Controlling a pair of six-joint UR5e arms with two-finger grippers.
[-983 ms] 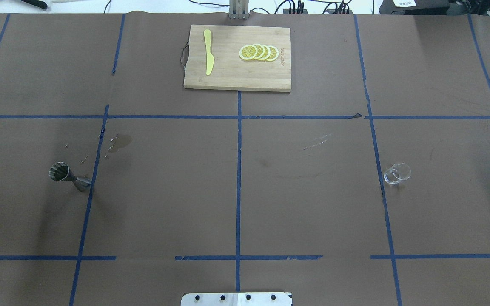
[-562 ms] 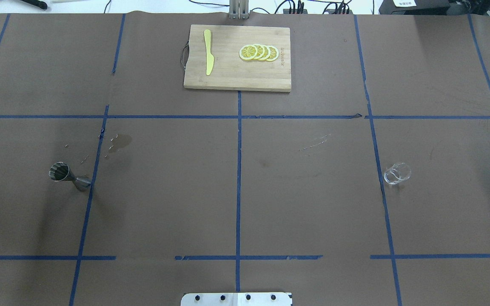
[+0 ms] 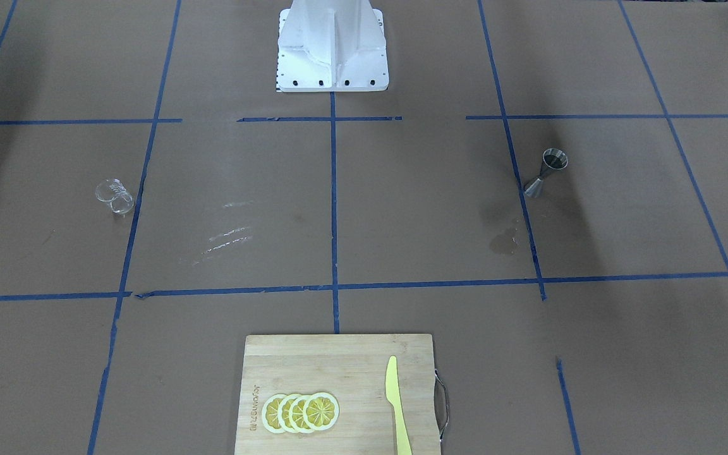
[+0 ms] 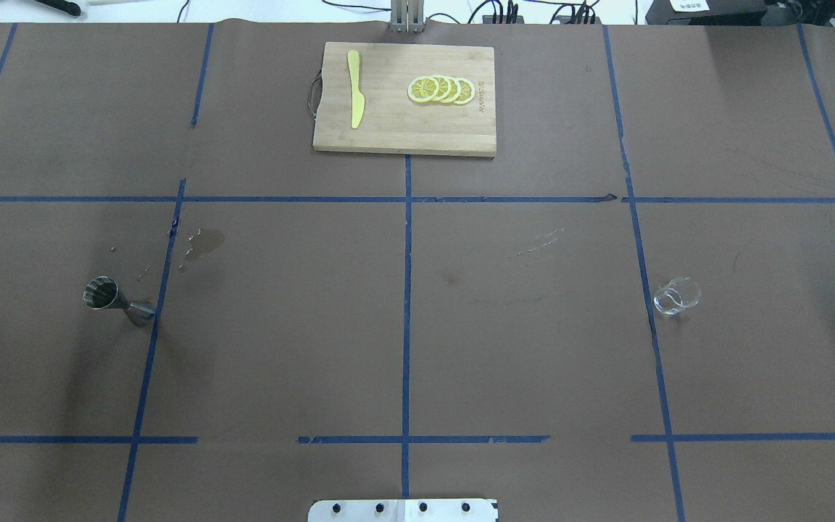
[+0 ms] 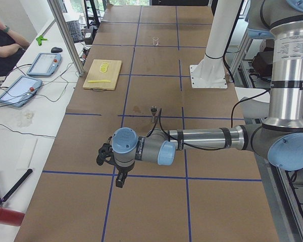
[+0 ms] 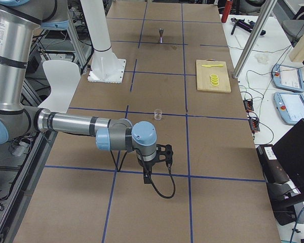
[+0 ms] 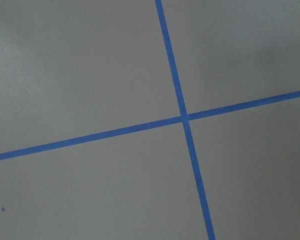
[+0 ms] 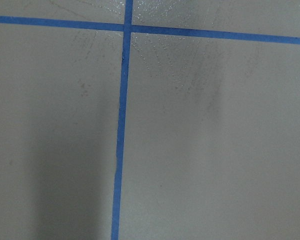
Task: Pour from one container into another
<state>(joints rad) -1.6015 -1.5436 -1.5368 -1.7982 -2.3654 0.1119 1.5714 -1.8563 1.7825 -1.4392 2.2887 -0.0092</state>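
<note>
Container (image 4: 676, 296), the clear cup, stands upright on the brown surface (image 4: 519, 348) in the robot's right half, just beside a blue tape line. The steel jigger (image 4: 120, 303) stands upright well apart in the left half, w/ a wet patch near it. Right pincer (image 6: 147, 173) hangs low toward the surface's right end, so the cup lies inward from it, toward the middle; that arm's the nearer one, I'd say. Left pincer (image 5: 104, 155) hangs likewise out beyond the jigger. Both show only on the side cams, so can't tell if either is spread or pressed together. Cup's long axis is vertical, so prob. a side-on approach.
</note>
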